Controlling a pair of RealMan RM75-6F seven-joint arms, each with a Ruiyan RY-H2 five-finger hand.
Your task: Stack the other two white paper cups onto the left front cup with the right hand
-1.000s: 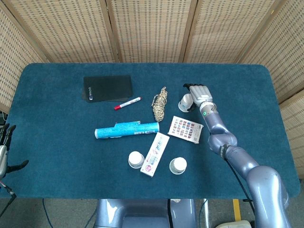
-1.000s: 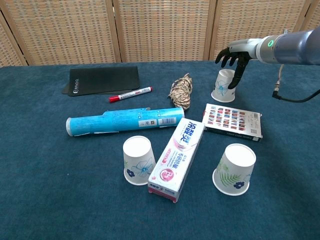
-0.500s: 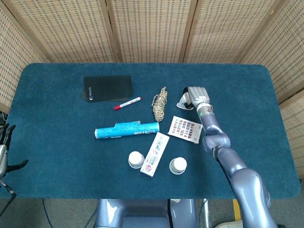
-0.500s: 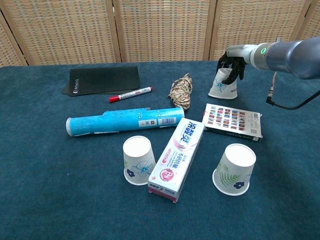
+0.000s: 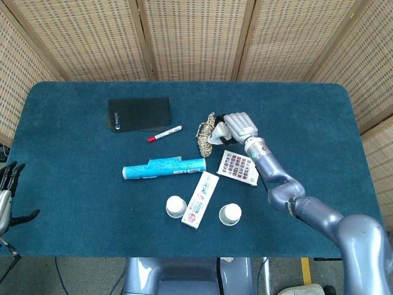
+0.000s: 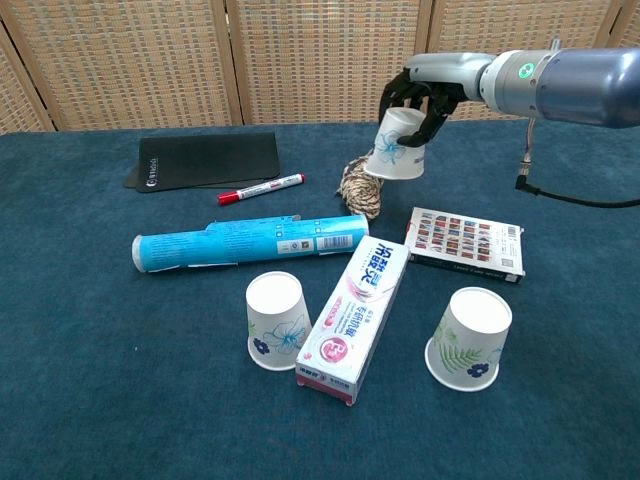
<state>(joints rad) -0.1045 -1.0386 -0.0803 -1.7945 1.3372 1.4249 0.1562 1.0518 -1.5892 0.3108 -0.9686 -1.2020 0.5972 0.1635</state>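
While resting open at the bench's (image 5: pixel 61 215) far left, left hand (image 5: pixel 7 190) does nothing. Front left cup (image 6: pixel 274 320) waits by the box (image 6: pixel 352 320). Right hand (image 6: pixel 420 92) grips a tilted cup (image 6: pixel 396 145) above the rope (image 6: pixel 362 184); could slip, snag the rope, or bump the box.

Your right hand (image 6: pixel 420 98) is gripping a white floral paper cup (image 6: pixel 396 146), mouth down and tilted, above the table. Two more upturned cups are standing near the front edge: left front cup (image 6: pixel 275 320) and right front cup (image 6: pixel 469 338).
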